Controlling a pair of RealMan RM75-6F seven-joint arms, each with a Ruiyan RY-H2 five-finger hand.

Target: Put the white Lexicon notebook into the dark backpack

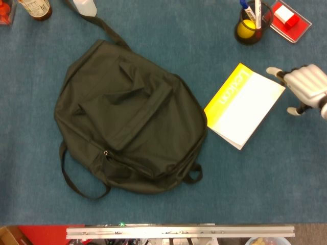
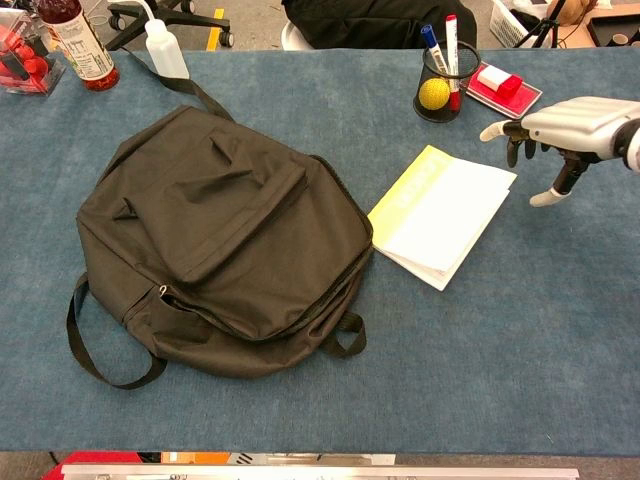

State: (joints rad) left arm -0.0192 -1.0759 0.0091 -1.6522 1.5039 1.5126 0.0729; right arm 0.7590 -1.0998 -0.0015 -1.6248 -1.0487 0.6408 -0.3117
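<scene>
**Notebook flat beside the backpack, right hand hovering off its corner**

The white Lexicon notebook (image 1: pixel 244 106) lies flat on the blue table (image 1: pixel 153 204), set on a diagonal, its yellow spine band with the printed name turned toward the dark backpack (image 1: pixel 127 117). The near yellow corner sits just beside the bag's right edge; touching or a sliver apart, I can't tell. The cover is mostly plain white, and in the chest view the page edges (image 2: pixel 420 270) show along the lower side.

Over to the right hand (image 1: pixel 305 88): it sits just off the notebook's far corner, holding nothing, with a strip of blue table showing between it and the cover in the chest view. Its fingers (image 2: pixel 556 192) are spread and curl downward, thumb (image 2: pixel 492 130) sticking out toward the notebook. The left hand appears in neither view.

The backpack lies flat and looks closed, front pocket up, a zipper pull (image 1: pixel 105 152) visible near its lower left, straps (image 1: pixel 76 186) trailing out onto the table.

At the far edge, a mesh pen cup (image 2: pixel 445 85) holds a yellow ball and markers, blue-capped and red-capped. Next to it, a red tray (image 2: pixel 500 92) carries a small white-and-red block. Top left, a white squeeze bottle (image 2: pixel 165 50) and a labelled bottle of red liquid (image 2: pixel 78 45) stand together.
</scene>
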